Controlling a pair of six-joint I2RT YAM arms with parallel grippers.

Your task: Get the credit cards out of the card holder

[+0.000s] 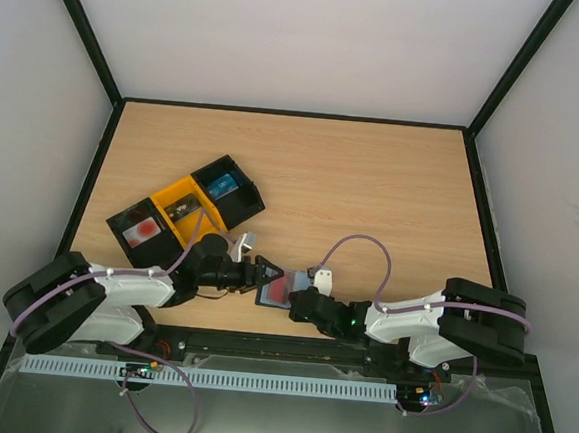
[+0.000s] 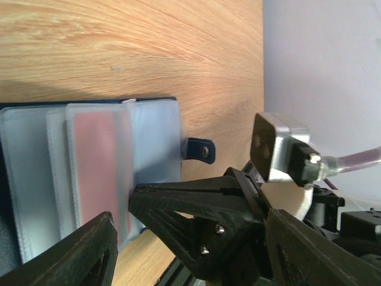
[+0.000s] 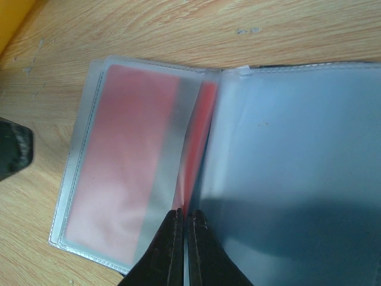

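The card holder lies open near the table's front edge, between my two grippers. Its clear sleeve holds a red credit card; the grey-blue inner panel lies beside it. My right gripper is shut on the near edge of the sleeved leaf, at the fold. My left gripper stands open at the holder's left edge, with nothing held; the right gripper's fingers sit beyond its jaws. The tab clasp sticks out onto the wood.
Three box trays stand in a row at the back left: a black one with a red-marked card, a yellow one with a dark card, a black one with a blue card. The black frame rail runs along the table's near edge.
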